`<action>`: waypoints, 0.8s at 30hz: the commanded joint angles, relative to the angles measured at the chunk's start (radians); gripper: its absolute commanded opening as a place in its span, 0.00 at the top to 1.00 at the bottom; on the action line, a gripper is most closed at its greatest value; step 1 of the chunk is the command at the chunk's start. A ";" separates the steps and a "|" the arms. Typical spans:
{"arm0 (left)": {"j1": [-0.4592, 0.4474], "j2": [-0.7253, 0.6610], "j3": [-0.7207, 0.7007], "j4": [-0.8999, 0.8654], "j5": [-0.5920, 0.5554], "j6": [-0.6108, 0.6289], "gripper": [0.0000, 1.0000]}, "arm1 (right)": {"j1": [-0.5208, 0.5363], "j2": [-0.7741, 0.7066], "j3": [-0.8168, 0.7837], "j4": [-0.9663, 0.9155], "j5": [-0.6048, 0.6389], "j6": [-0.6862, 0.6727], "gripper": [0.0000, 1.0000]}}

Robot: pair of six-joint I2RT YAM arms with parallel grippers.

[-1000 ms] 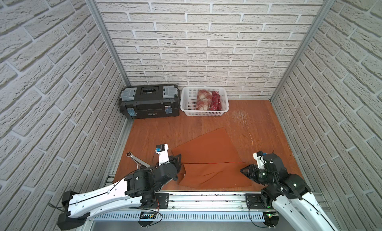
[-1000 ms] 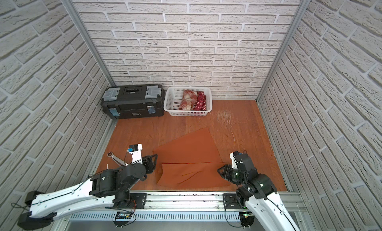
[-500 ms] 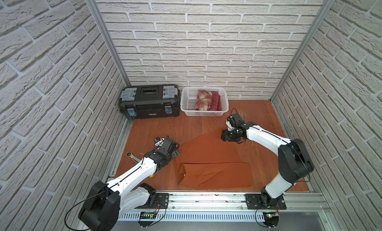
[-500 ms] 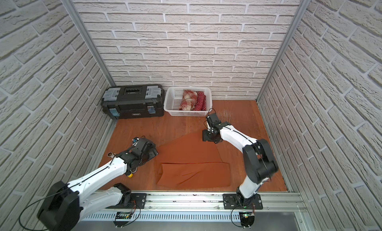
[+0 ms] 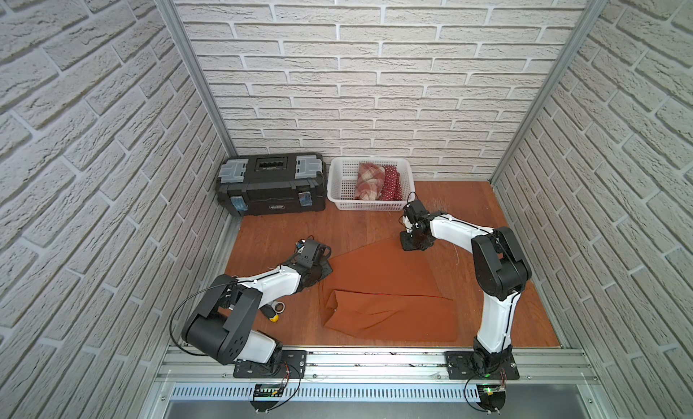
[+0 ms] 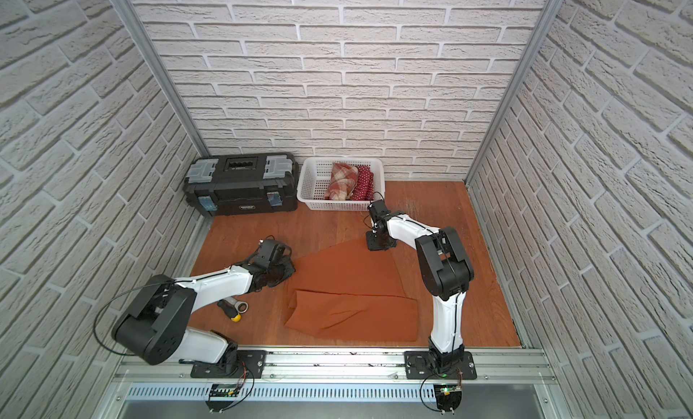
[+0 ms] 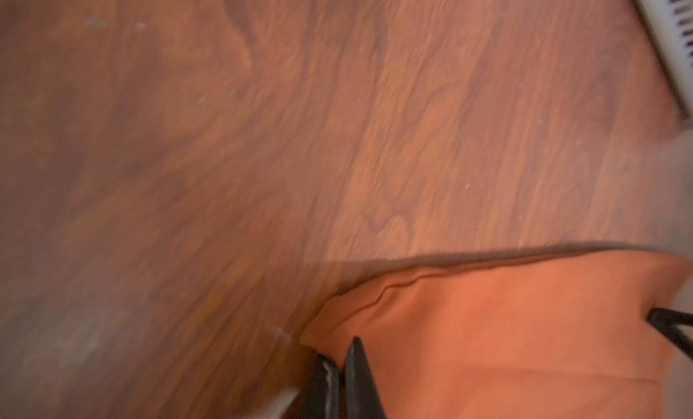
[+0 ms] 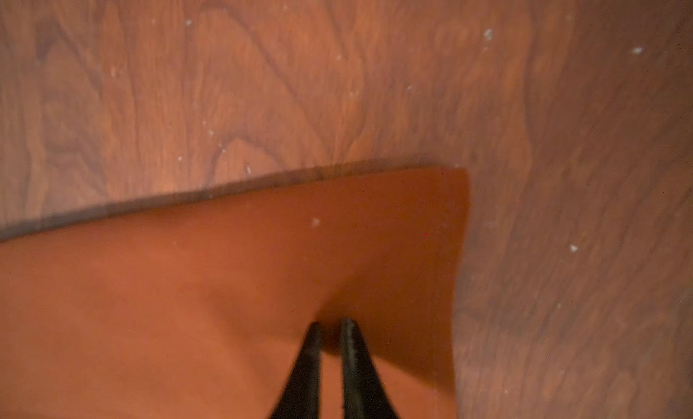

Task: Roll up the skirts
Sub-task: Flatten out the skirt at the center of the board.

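Pinching the rust-orange skirt (image 5: 378,278) by its far corners, my left gripper (image 7: 341,355) and right gripper (image 8: 330,325) were clamped on cloth; next, I judged, both needed to draw that edge nearer together.

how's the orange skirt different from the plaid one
The orange skirt is plain; the plaid skirt is checked red and cream. The orange skirt lies spread on the table, near edge folded over; the plaid skirt sits rolled in the basket. Both are soft cloth.
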 commanded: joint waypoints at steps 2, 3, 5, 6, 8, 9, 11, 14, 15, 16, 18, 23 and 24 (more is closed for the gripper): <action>0.023 0.114 0.035 0.009 0.074 0.053 1.00 | -0.044 0.031 -0.014 -0.021 0.004 0.036 0.98; 0.027 0.140 0.062 0.021 0.084 0.062 1.00 | -0.057 0.025 -0.016 -0.018 0.013 0.042 0.98; 0.030 0.194 0.128 0.035 0.100 0.085 1.00 | -0.086 0.016 -0.014 -0.015 0.018 0.050 0.98; 0.032 0.220 0.165 0.037 0.104 0.094 1.00 | -0.102 0.014 -0.009 -0.012 0.022 0.056 0.98; 0.032 0.282 0.237 0.048 0.113 0.110 1.00 | -0.134 0.029 0.017 -0.016 0.022 0.061 0.98; 0.033 0.312 0.279 0.053 0.117 0.116 1.00 | -0.149 0.047 0.044 -0.026 0.019 0.061 0.98; 0.037 0.367 0.357 0.055 0.124 0.121 1.00 | -0.176 0.091 0.106 -0.046 0.015 0.057 0.98; 0.049 0.432 0.466 0.056 0.144 0.136 1.00 | -0.208 0.171 0.223 -0.085 0.011 0.047 0.98; 0.056 0.445 0.497 0.053 0.135 0.142 1.00 | -0.218 0.194 0.265 -0.104 0.017 0.045 0.98; 0.063 0.454 0.519 0.053 0.131 0.146 1.00 | -0.225 0.210 0.296 -0.124 0.018 0.045 0.98; 0.078 0.463 0.545 0.055 0.134 0.152 1.00 | -0.226 0.184 0.295 -0.122 0.029 0.045 0.98; 0.091 0.451 0.526 0.081 0.162 0.158 1.00 | -0.154 -0.094 0.038 -0.008 0.014 0.068 0.86; 0.091 0.454 0.521 0.085 0.169 0.158 1.00 | -0.119 -0.143 -0.010 0.018 -0.018 0.053 0.82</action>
